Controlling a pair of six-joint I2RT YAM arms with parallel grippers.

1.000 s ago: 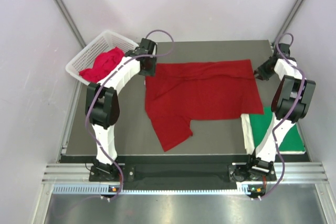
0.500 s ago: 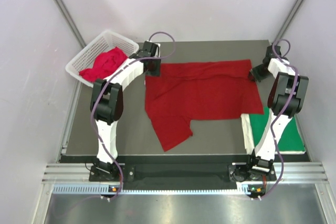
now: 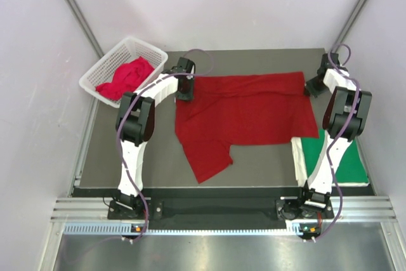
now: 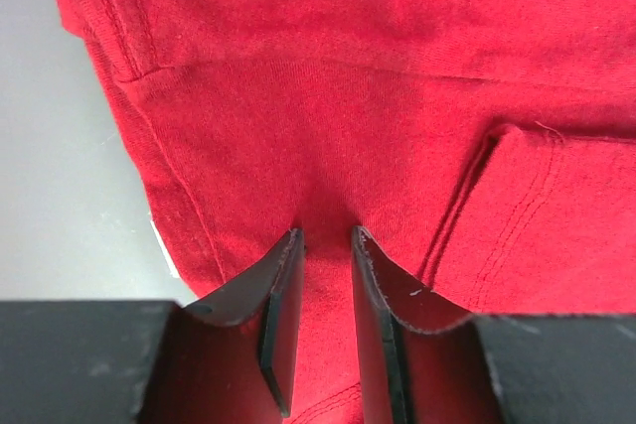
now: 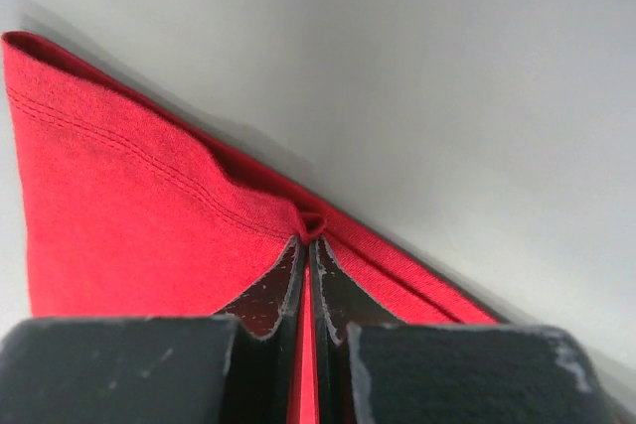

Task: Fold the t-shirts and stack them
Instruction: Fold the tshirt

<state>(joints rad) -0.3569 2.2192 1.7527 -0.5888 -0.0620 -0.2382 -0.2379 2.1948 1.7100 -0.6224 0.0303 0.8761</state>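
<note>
- Top view: the dark red t-shirt (image 3: 244, 115) lies spread mid-frame on the table (image 3: 152, 157), one sleeve trailing toward the lower left. My left fingers (image 3: 185, 88) sit at its upper-left corner and my right fingers (image 3: 313, 87) at its upper-right. If I lift unevenly, the cloth could skew and the fold land crooked. The trailing sleeve may drag, and the lower-right corner, just beside the green t-shirt (image 3: 347, 163), could tug it.
- Left wrist view: my left fingers (image 4: 278, 295) stand narrowly apart, open over flat red cloth well in from the hem. I may catch only one layer, so the flap at right could fall open.
- Right wrist view: my right fingers (image 5: 273, 290) are pressed together on the thin hem. So shallow a bite could slip free under tension.
</note>
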